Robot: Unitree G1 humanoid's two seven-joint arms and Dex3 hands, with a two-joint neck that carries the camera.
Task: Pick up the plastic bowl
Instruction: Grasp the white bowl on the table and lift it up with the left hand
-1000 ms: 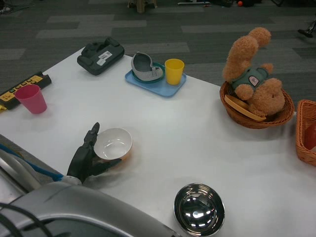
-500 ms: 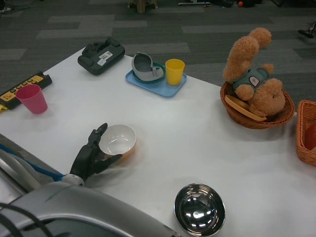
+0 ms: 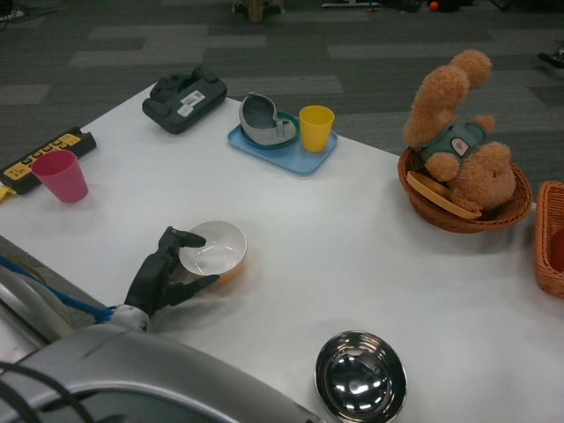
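The plastic bowl (image 3: 214,248) is white inside and orange outside, and sits on the white table (image 3: 335,238) left of centre. My left hand (image 3: 163,273) grips its left rim, fingers curled over the edge and thumb under the near side. The bowl looks slightly tilted in that grasp. My right hand is out of view.
A steel bowl (image 3: 360,377) sits near the front edge. A pink cup (image 3: 62,175) and a power strip (image 3: 40,157) are at the left. A blue tray (image 3: 282,145) holds a yellow cup (image 3: 316,128) and a grey dish. A basket (image 3: 464,198) holds a teddy bear; another basket (image 3: 551,238) is at the right.
My left hand's fingers have curled down over the bowl's rim, closing the grasp. The bowl has shifted a little to the right. The view has shifted slightly.
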